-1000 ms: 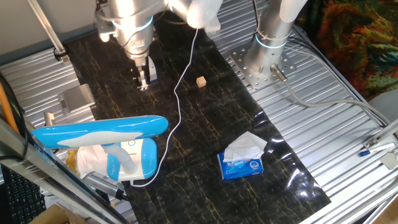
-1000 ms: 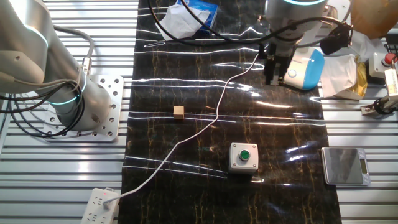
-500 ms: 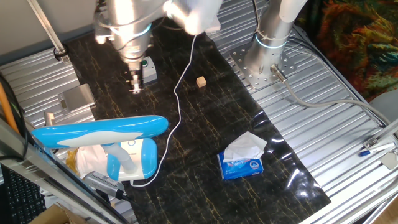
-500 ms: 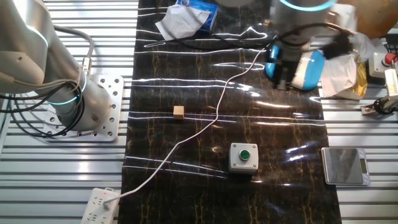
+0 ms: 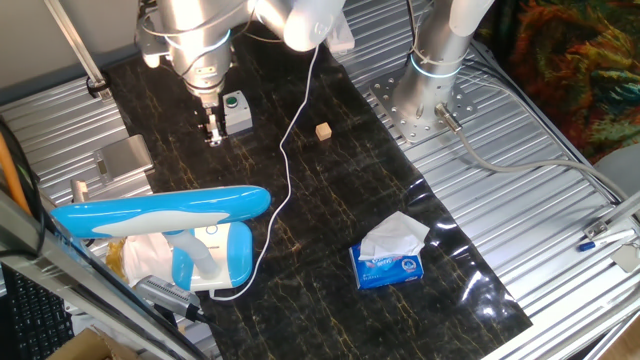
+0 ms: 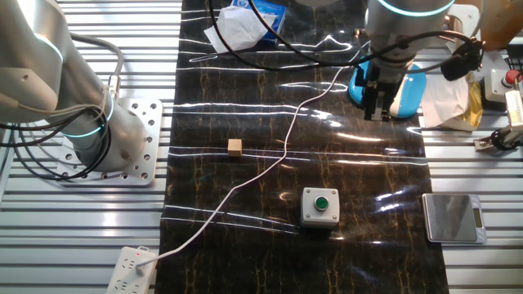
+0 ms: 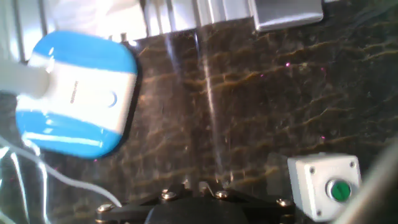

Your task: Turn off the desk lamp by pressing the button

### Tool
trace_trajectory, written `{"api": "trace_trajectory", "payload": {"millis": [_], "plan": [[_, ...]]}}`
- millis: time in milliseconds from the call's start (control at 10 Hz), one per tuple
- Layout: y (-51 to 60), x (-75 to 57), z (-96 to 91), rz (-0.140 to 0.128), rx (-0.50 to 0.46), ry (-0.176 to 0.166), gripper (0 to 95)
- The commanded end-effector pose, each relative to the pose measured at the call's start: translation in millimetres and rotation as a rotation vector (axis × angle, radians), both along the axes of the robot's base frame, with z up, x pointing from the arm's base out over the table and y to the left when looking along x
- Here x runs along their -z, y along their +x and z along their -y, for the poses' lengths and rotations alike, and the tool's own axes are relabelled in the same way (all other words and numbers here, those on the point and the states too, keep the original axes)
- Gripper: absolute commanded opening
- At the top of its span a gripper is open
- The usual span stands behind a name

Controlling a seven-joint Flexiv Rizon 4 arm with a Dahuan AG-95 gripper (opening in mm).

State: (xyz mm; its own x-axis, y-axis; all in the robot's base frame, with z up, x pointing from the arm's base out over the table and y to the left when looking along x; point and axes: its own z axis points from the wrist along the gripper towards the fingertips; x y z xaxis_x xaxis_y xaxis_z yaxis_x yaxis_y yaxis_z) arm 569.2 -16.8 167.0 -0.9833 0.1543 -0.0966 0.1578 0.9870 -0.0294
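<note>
The desk lamp (image 5: pixel 160 212) is sky-blue and white, with its long oval head folded over its rounded base (image 5: pixel 215 255) at the near left of the dark mat. The base also shows in the other fixed view (image 6: pixel 406 90) and in the hand view (image 7: pixel 74 93), with a small round mark (image 7: pixel 112 98) on its white top. A thin white cord (image 5: pixel 290 150) runs from it across the mat. A grey box with a green button (image 5: pixel 235 108) stands near my gripper (image 5: pixel 212 133). The gripper hangs above the mat between box and lamp, close to the base (image 6: pixel 377 110). Its fingertips are blurred.
A small wooden cube (image 5: pixel 322 131) and a blue tissue pack (image 5: pixel 390 262) lie on the mat. The arm's mount (image 5: pixel 425 95) stands at the back right. A metal scale (image 6: pixel 452 216), a power strip (image 6: pixel 131 265) and crumpled bags (image 5: pixel 150 255) by the lamp sit at the edges.
The gripper has moved sideways away from the green-button box toward the metal scale's side of the mat, uncovering the box in one fixed view. Lamp, box and cord have not moved.
</note>
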Motion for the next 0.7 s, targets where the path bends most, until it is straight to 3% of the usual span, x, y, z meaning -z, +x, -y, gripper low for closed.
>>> {"api": "trace_trajectory", "payload": {"millis": [100, 500, 700], "plan": [[1.4, -0.1, -0.2, -0.01, 0.0, 0.003, 0.0], [1.1, -1.0, -0.3, -0.015, -0.032, 0.003, 0.0], [1.1, -1.0, -0.3, -0.078, -0.11, -0.011, 0.0]]}}
